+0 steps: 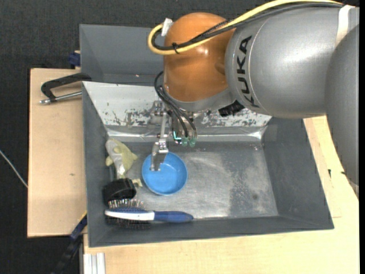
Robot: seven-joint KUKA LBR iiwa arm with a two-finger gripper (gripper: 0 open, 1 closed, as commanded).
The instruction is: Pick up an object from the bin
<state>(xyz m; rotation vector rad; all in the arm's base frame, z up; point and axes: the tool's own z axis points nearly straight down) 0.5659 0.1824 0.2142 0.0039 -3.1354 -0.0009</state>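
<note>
Bin (239, 181), blue bowl (171, 181) partly behind hand (159, 157)

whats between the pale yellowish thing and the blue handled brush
A black round thing, seen in the camera view, sits between the pale yellowish thing and the brush.

Bright even light, sheen on arm (296, 56), bin (245, 181) lightly shadowed

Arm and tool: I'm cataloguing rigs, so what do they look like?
The arm is thick, rounded, silver-grey, with black KUKA lettering. An orange dome covers its wrist, crossed by a yellow cable. The tool is slim bare metal with dark wires.
</note>
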